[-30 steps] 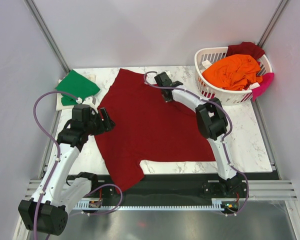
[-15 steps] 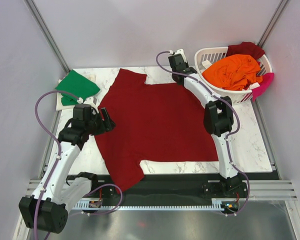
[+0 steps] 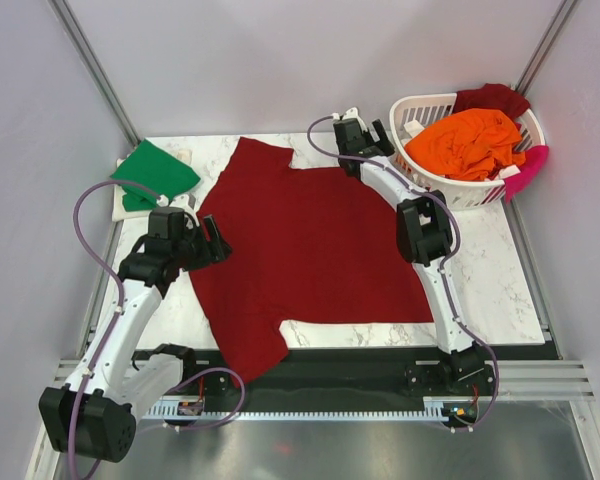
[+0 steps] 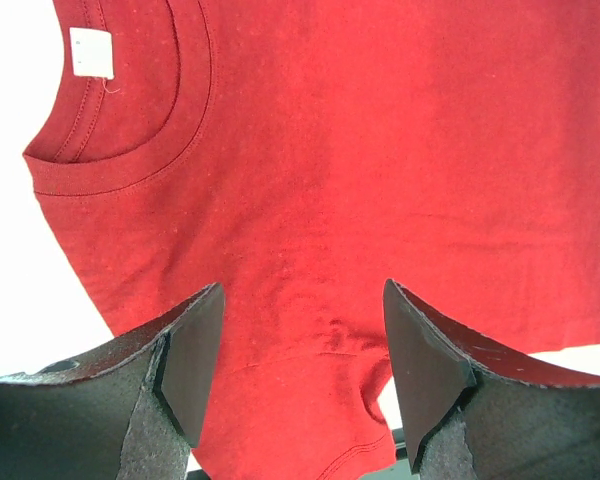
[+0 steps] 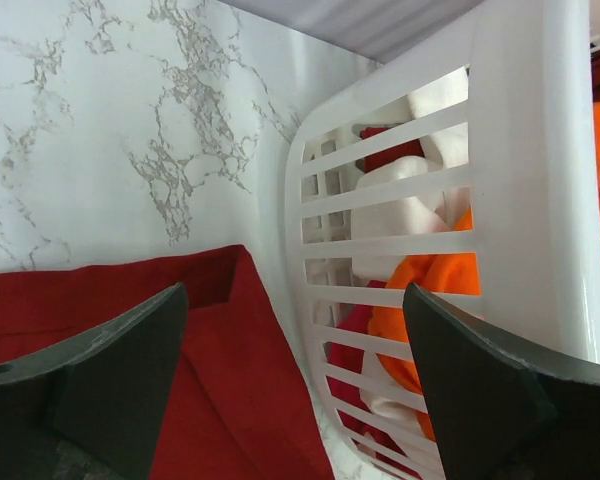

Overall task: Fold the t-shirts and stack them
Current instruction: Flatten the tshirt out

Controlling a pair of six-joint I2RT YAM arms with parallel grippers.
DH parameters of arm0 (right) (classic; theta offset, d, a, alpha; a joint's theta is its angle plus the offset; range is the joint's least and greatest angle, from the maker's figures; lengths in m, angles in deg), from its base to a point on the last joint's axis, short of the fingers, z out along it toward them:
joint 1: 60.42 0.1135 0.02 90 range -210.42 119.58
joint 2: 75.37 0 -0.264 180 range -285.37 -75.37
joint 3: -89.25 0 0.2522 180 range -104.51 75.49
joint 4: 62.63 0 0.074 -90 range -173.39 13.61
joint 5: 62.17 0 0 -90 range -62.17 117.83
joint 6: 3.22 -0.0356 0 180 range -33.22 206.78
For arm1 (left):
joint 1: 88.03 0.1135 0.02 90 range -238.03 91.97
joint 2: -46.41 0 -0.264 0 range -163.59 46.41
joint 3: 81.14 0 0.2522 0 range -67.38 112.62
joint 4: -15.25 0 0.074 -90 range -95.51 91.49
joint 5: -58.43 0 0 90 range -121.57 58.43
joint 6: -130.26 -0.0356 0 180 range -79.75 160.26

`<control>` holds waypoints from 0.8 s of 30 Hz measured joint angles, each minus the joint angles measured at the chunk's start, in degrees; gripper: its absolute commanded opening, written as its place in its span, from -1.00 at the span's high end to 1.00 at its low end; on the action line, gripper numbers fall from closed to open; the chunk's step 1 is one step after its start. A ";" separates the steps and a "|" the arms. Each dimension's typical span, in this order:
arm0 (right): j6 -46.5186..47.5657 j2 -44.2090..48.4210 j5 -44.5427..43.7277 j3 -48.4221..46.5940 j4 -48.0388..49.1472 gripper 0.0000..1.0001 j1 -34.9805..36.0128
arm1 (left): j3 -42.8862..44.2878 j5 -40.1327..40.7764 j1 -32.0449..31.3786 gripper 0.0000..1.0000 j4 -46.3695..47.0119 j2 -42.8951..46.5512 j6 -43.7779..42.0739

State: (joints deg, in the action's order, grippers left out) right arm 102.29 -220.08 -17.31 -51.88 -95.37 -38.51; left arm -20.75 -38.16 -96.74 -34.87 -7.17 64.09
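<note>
Your large dark red t-shirt (image 3: 310,255) lies spread nearly flat on the marble surface (image 3: 500,290), collar toward the left, one sleeve reaching past the near edge. Your left claw (image 3: 210,243) hangs open by the collar. Your right claw (image 3: 365,135) gapes empty at the far hem corner, just beside the basket (image 3: 435,188).

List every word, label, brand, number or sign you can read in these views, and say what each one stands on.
No text can be read in any view.
Neck tag inside the collar of the dark red t-shirt: a white patch, any print on it too small and washed out to read.
Laundry basket: plain white plastic, no lettering visible.
</note>
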 measured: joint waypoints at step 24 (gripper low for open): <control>-22.10 30.36 34.97 30.64 1.25 -0.41 3.98 | 0.02 -0.26 0.00 -0.42 0.52 -4.09 0.46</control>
State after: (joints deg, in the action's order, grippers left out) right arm 80.19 -189.72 17.66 -21.23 -94.12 -34.53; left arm -20.72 -38.42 -96.74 -34.34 -11.26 64.55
